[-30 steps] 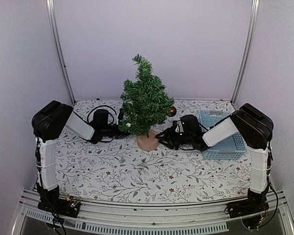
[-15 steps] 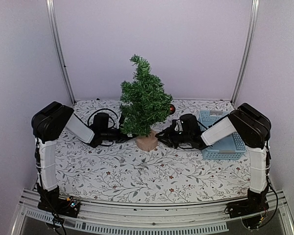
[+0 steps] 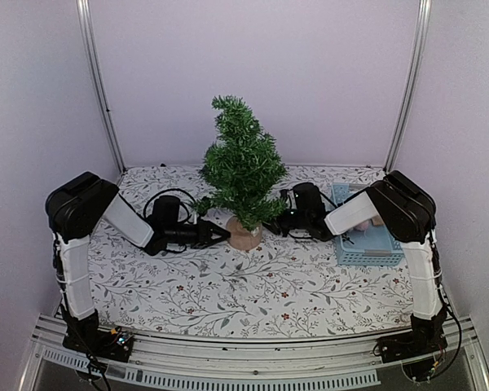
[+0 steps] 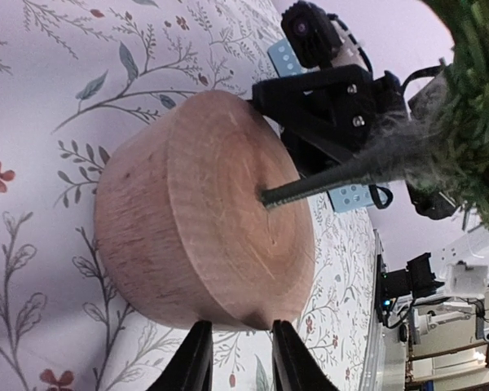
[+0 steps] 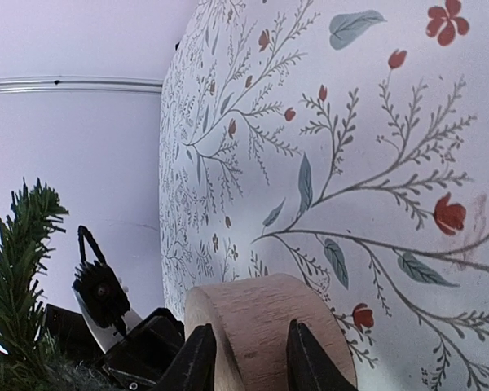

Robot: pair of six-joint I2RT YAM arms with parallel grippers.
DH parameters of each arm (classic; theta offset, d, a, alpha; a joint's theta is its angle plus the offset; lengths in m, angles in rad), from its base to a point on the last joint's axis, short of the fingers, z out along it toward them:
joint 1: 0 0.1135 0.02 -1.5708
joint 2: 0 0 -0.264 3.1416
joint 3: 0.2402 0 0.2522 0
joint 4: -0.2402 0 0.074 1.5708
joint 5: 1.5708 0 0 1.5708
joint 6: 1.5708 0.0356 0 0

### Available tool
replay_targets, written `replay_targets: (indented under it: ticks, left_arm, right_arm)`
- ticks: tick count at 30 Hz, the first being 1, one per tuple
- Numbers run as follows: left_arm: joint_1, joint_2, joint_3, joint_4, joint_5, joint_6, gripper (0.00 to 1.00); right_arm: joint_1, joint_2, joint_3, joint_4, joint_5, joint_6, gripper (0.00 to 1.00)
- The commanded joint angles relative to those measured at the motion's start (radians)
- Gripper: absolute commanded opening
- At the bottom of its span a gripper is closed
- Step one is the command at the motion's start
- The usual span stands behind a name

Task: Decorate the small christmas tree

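Floral tablecloth (image 3: 228,285) bears the small christmas tree (image 3: 243,167), likely light and tippy; grasp its wooden base (image 4: 204,212). Left gripper (image 4: 240,326) and right gripper (image 5: 249,327) gape empty.

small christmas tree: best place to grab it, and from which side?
Grip the round wooden base of the small christmas tree, coming in low from the side along the table. It is a thick, firm disc with a straight wall; the trunk is thin and the branches would likely give. The left gripper sits level with it.
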Motion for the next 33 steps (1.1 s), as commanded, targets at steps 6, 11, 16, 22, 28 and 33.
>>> replay_targets:
  ticks: [6,11,16,22,28,33]
  left_arm:
    - [-0.040,-0.055,-0.080,0.146,-0.062,-0.106,0.29]
    - [-0.038,-0.085,-0.133,0.191,-0.127,-0.144,0.31]
    - [-0.030,-0.112,-0.183,0.218,-0.184,-0.179,0.33]
    - [0.004,-0.188,-0.258,0.235,-0.258,-0.192,0.36]
    - [0.061,-0.324,-0.288,0.115,-0.351,-0.117,0.39]
    - [0.123,-0.457,-0.274,-0.038,-0.441,-0.033,0.41]
  right_arm:
    - [-0.021,0.020,0.004,0.065,-0.016,0.026,0.43]
    - [-0.063,-0.013,-0.022,0.076,0.001,0.017,0.47]
    - [-0.096,-0.040,-0.032,0.071,0.013,0.004,0.48]
    - [-0.136,-0.121,-0.069,0.048,0.042,-0.022,0.48]
    - [-0.177,-0.196,-0.029,-0.025,0.013,-0.099,0.48]
    - [-0.205,-0.278,-0.037,-0.103,0.007,-0.152,0.48]
